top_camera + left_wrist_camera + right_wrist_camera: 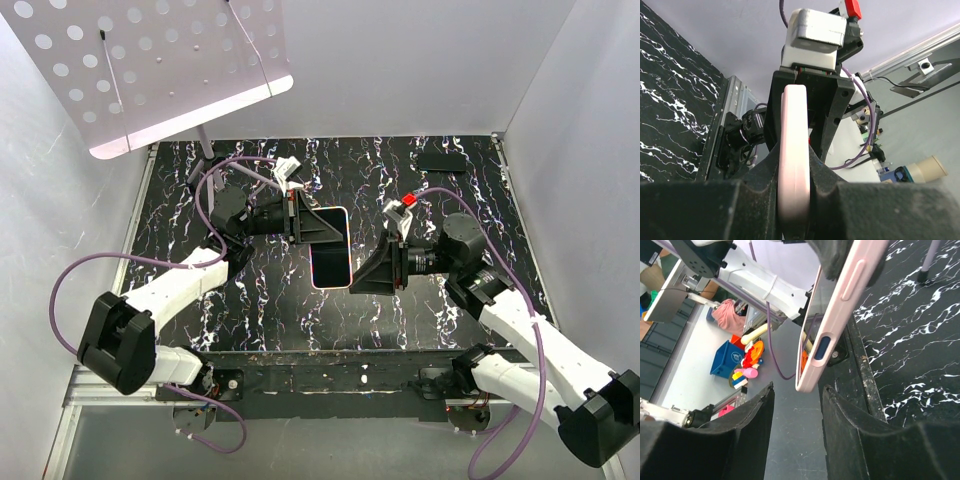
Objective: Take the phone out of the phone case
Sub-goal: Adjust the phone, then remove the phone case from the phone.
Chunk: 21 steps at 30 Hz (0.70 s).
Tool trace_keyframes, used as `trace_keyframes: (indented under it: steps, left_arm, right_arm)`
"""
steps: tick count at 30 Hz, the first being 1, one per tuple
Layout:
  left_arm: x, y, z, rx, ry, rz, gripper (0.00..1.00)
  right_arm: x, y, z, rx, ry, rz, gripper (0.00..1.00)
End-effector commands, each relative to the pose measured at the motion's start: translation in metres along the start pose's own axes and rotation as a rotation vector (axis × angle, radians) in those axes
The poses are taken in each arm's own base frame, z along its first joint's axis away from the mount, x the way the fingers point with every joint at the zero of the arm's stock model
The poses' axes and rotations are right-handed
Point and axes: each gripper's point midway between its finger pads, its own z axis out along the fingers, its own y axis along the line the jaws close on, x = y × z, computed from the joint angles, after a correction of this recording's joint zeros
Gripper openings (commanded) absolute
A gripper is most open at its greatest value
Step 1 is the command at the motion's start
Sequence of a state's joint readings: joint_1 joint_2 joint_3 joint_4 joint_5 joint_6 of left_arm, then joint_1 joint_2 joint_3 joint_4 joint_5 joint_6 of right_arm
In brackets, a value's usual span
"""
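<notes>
"On the left side, what is that arm doing?"

"Its left gripper [301, 221] is clamped on one long edge of the phone case [794, 165]. The left wrist view shows the pink rim pinched tight between the two pads, so I'd say this arm is acting as the anchor."

"And the phone itself?"

"The phone [330, 248] sits in the middle, between the two arms, held up off the dark marbled surface [260, 290] with its black screen facing the overhead camera. A pink border runs all round it, so I judge it is not yet out of the case. Holding it in the air leaves its other edges free for the second arm to work on."

"Which brings us to the right."

"The right gripper [797, 396] is partly open and holds nothing. From its own camera, the case's lower corner hangs just above the gap between the fingers [740, 435], with the side button and a dark oval cut-out facing them. It is lined up on the side opposite the left arm's hold, probably so it can catch the rim or the phone's edge and peel one from the other while the left arm resists."

"Any worry?"

"Only my guess: the soft rim could slip or flex instead of letting go. Further right, a small black object [441, 161] lies on the surface, well apart from all this."
</notes>
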State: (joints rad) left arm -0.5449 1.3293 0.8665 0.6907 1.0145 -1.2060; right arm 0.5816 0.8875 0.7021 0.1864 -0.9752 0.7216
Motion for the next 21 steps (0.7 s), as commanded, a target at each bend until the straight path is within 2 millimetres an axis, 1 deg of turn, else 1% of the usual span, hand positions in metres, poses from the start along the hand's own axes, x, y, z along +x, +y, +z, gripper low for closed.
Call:
trace_keyframes:
  steps: [1, 3, 4, 6, 8, 10, 12, 14, 16, 17, 19, 21]
  left_arm:
    - [-0.016, -0.036, 0.002, 0.073, -0.025, 0.07, 0.0]
    - [-0.018, -0.037, 0.002, 0.076, -0.027, 0.067, 0.0]
    - [-0.018, -0.038, 0.002, 0.08, -0.027, 0.069, 0.0]
    - [-0.018, -0.04, 0.002, 0.09, -0.021, 0.06, 0.0]
    - [-0.017, -0.042, 0.002, 0.1, -0.01, 0.04, 0.0]
    - [-0.016, -0.044, 0.002, 0.115, 0.002, 0.015, 0.0]
    - [-0.015, -0.047, 0.002, 0.137, 0.011, 0.004, 0.0]
    - [-0.013, -0.049, 0.001, 0.15, 0.018, 0.0, 0.0]
    - [-0.011, -0.051, 0.0, 0.151, 0.026, 0.005, 0.0]
    - [-0.011, -0.051, 0.0, 0.144, 0.023, 0.016, 0.0]
    - [-0.012, -0.049, 0.0, 0.119, 0.018, 0.042, 0.0]
    - [-0.015, -0.045, 0.0, 0.078, 0.001, 0.064, 0.0]
  right_arm:
    - [-0.003, 0.012, 0.008, -0.043, 0.009, -0.077, 0.49]
    - [-0.003, 0.011, 0.011, -0.035, 0.011, -0.079, 0.45]
    - [-0.004, 0.012, 0.013, -0.037, 0.013, -0.084, 0.4]
    - [-0.005, 0.012, 0.015, -0.038, 0.01, -0.1, 0.27]
    - [-0.005, 0.009, 0.016, -0.023, 0.001, -0.115, 0.17]
    - [-0.007, 0.004, 0.015, 0.005, -0.01, -0.147, 0.02]
    - [-0.009, -0.006, 0.016, 0.048, -0.023, -0.167, 0.01]
    - [-0.009, -0.01, 0.017, 0.06, -0.011, -0.189, 0.01]
    - [-0.011, -0.007, 0.017, 0.053, 0.0, -0.189, 0.01]
    - [-0.012, -0.004, 0.018, 0.043, 0.008, -0.186, 0.08]
    - [-0.011, 0.003, 0.018, 0.008, 0.023, -0.176, 0.27]
    - [-0.006, 0.008, 0.016, -0.019, 0.037, -0.173, 0.4]
